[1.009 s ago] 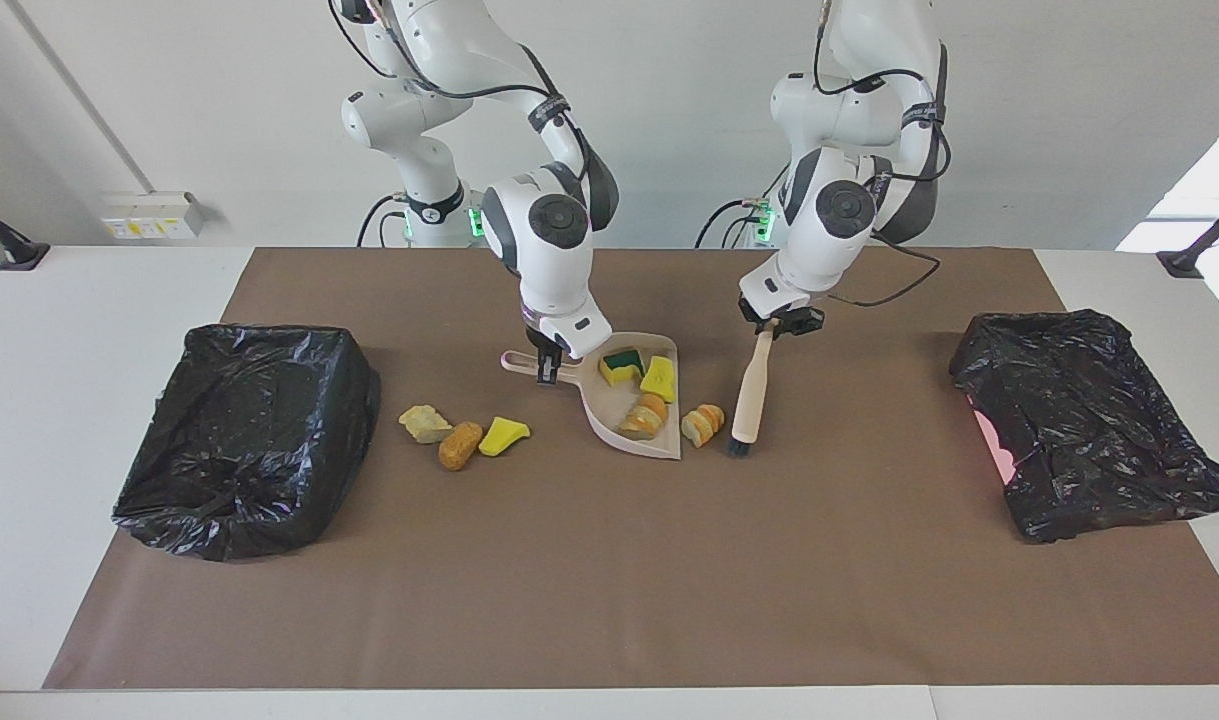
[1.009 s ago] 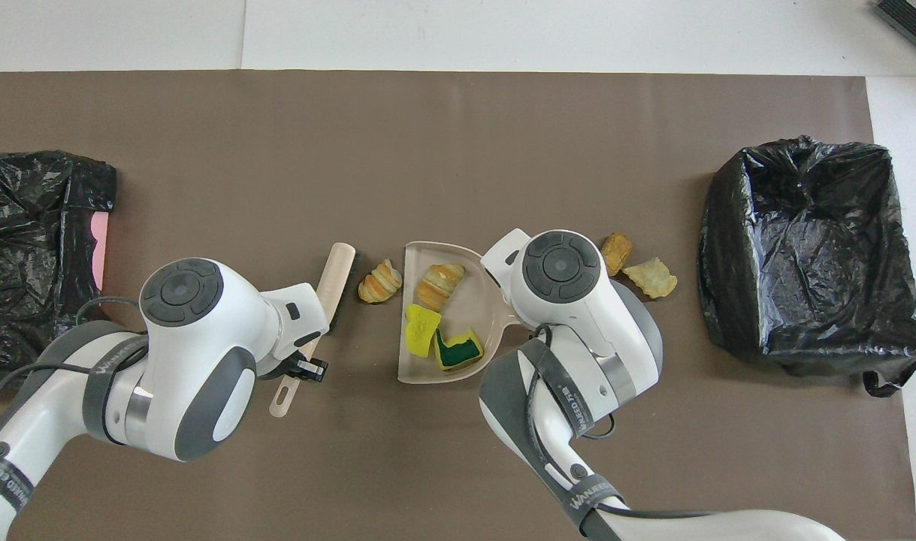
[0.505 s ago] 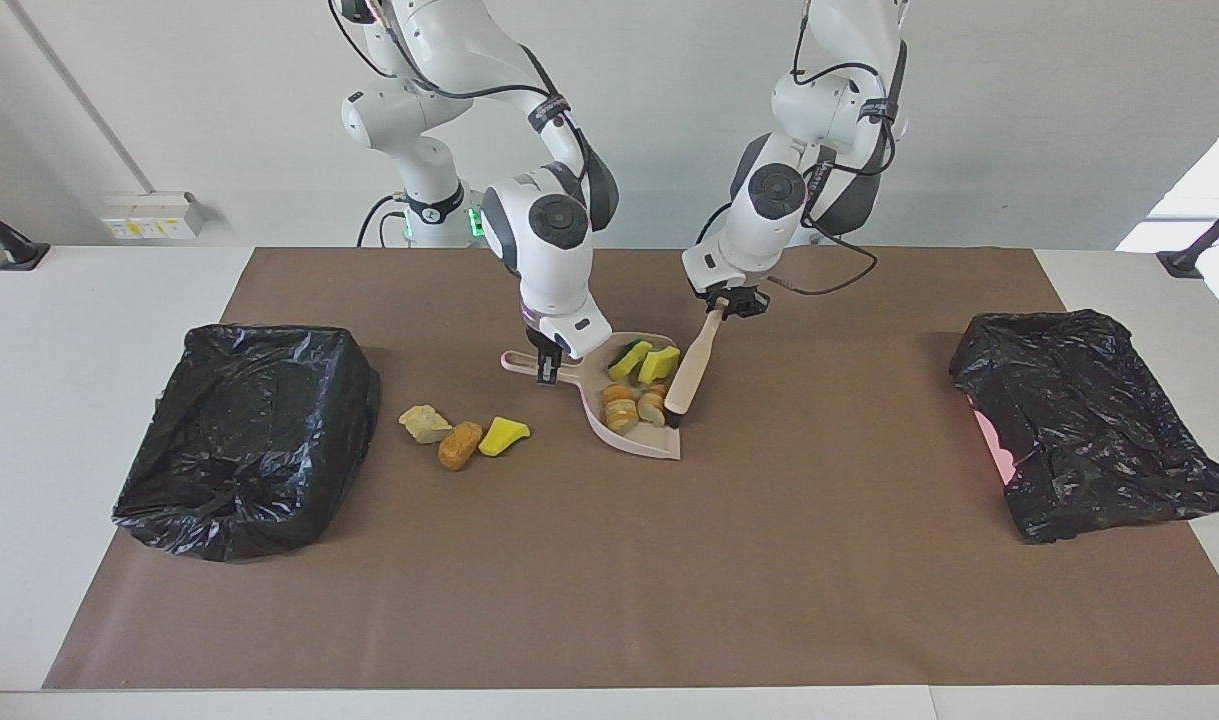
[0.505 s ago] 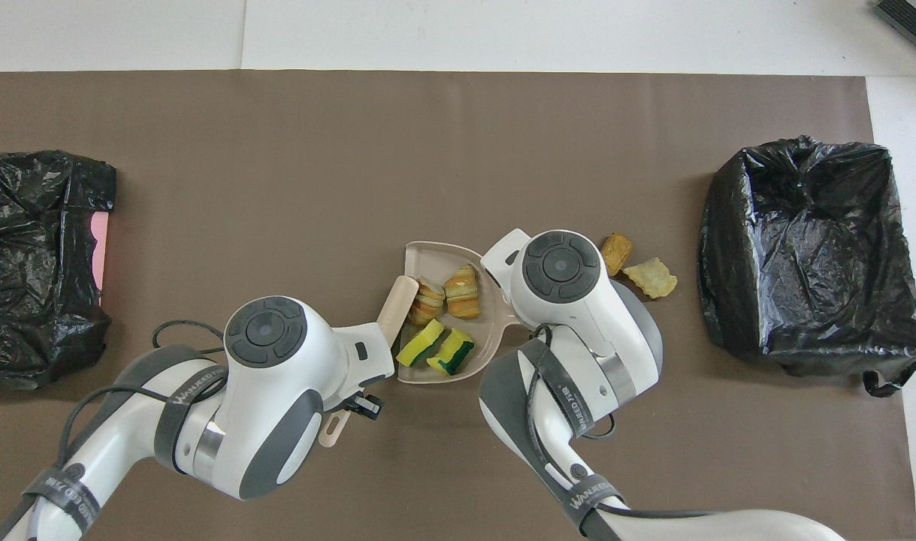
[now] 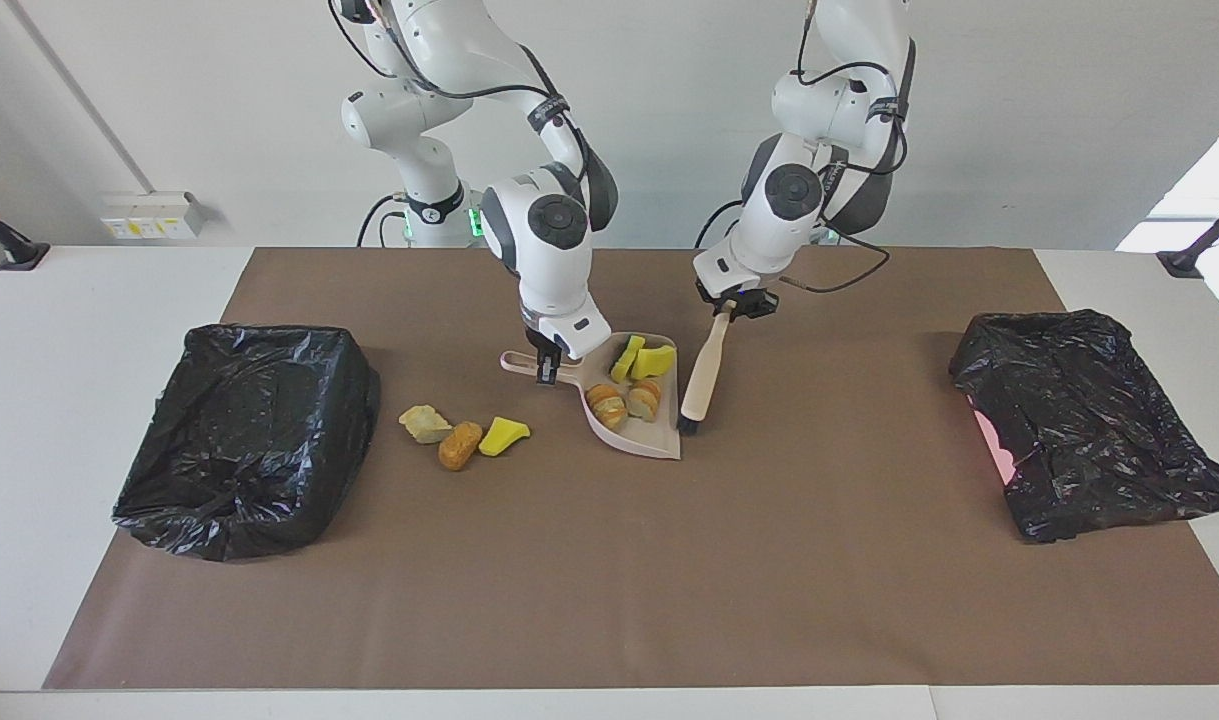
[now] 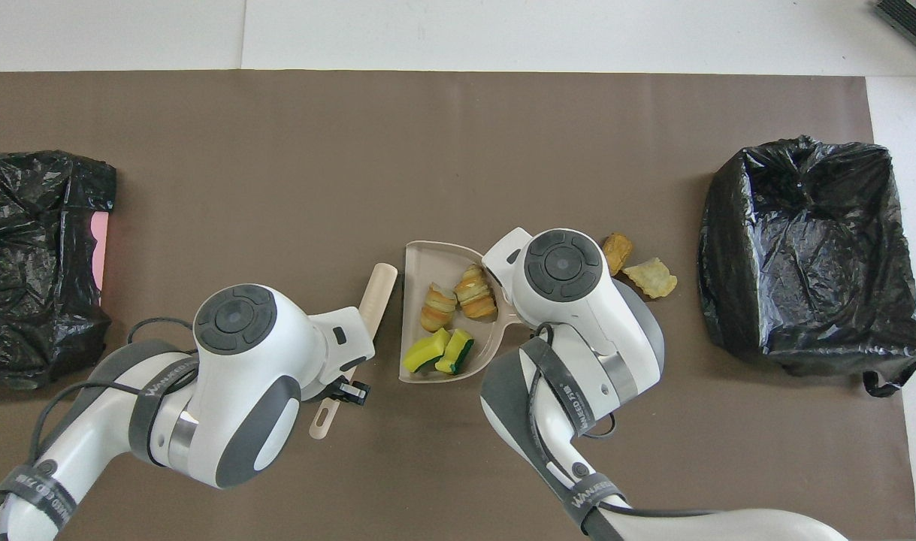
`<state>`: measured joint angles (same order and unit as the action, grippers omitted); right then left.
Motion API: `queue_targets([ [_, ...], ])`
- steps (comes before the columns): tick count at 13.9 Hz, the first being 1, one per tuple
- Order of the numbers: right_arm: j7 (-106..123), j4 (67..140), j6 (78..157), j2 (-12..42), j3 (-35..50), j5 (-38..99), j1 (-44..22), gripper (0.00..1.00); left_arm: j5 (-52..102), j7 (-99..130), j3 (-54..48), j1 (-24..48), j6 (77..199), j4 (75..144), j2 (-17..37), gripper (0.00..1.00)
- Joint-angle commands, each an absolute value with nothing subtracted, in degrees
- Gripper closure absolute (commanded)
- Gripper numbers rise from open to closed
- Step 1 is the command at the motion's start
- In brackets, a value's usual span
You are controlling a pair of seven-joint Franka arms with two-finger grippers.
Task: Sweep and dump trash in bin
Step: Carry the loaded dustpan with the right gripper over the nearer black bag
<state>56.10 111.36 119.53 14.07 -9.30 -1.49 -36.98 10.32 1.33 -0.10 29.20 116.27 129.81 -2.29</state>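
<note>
My right gripper (image 5: 547, 366) is shut on the handle of the pale pink dustpan (image 5: 651, 440), which rests on the brown mat. In the pan lie four bits of trash: two yellow sponges (image 5: 654, 360) standing on edge and two bread-like lumps (image 5: 606, 403). My left gripper (image 5: 734, 305) is shut on the beige brush (image 5: 702, 372), whose black bristles touch the mat just beside the pan's mouth. On the mat toward the right arm's end lie a beige lump (image 5: 424, 423), an orange-brown lump (image 5: 459, 446) and a yellow sponge piece (image 5: 502, 435). The overhead view shows the dustpan (image 6: 427, 255) and brush (image 6: 379, 289).
A bin lined with a black bag (image 5: 244, 435) stands at the right arm's end of the mat. A second black-bagged bin (image 5: 1084, 430) stands at the left arm's end, with some pink showing at its side.
The left arm swept the brush into the pan, pushing the last bread lump in and tipping the sponges on edge. It then drew the brush back out beside the pan's mouth.
</note>
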Motion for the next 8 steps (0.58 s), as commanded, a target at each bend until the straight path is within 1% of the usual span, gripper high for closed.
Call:
queue_targets([
  [1,58.1,111.1,117.4,12.1,-9.1,-1.9,-34.2,1.0,7.8,4.6,-0.4,28.2,116.1,129.9,-2.6,1.0],
  [4,59.3,110.6,114.6,9.0,-9.1,-1.4,-30.9,1.0,4.9,11.7,-0.8,29.5,116.3,130.1,-3.0,1.0],
  [6,62.2,108.0,109.9,7.3,-9.1,0.4,-27.4,1.0,4.9,18.9,-0.9,33.6,116.5,131.0,-3.8,1.0],
  [8,65.3,105.1,105.9,6.7,-9.1,2.1,-23.3,1.0,5.0,27.4,-1.1,38.2,117.0,132.9,-5.7,1.0],
])
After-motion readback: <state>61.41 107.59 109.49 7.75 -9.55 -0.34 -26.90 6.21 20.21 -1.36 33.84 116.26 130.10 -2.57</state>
